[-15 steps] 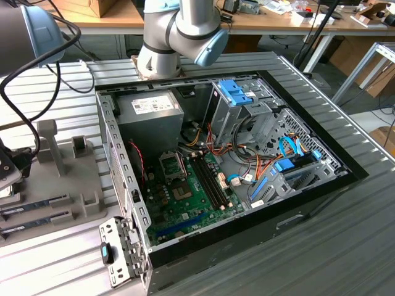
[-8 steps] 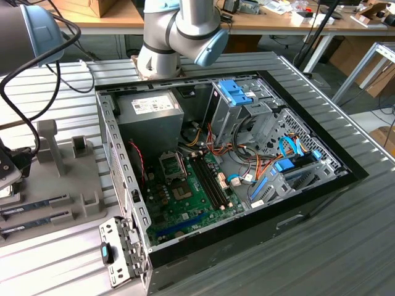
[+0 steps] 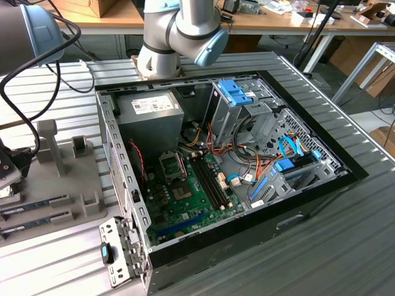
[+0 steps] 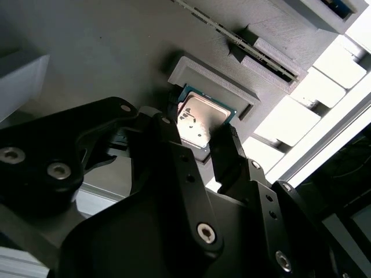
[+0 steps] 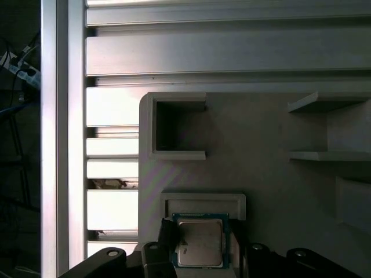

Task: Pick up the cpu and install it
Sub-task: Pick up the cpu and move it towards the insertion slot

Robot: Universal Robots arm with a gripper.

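Observation:
The cpu (image 4: 203, 113) (image 5: 200, 240) is a small square chip with a shiny metal top and a green edge. It sits by a raised grey bracket (image 5: 203, 204) on the grey holder (image 3: 68, 185). In both wrist views my gripper (image 4: 197, 138) (image 5: 201, 249) has one black finger against each of two opposite edges of the chip, shut on it. The exterior view shows the gripper (image 3: 7, 169) at the far left, over the holder. I cannot tell whether the chip is lifted off the holder. The green motherboard (image 3: 185, 191) lies in the open computer case (image 3: 247, 203), with its socket (image 3: 173, 165) near the power supply (image 3: 151, 111).
Long memory sticks (image 3: 34, 205) lie in slots on the holder beside the gripper. An upright grey post (image 3: 52, 145) stands on the holder. The arm's base (image 3: 160, 58) is behind the case. Cables and drive cages (image 3: 244, 102) take up the case's right half.

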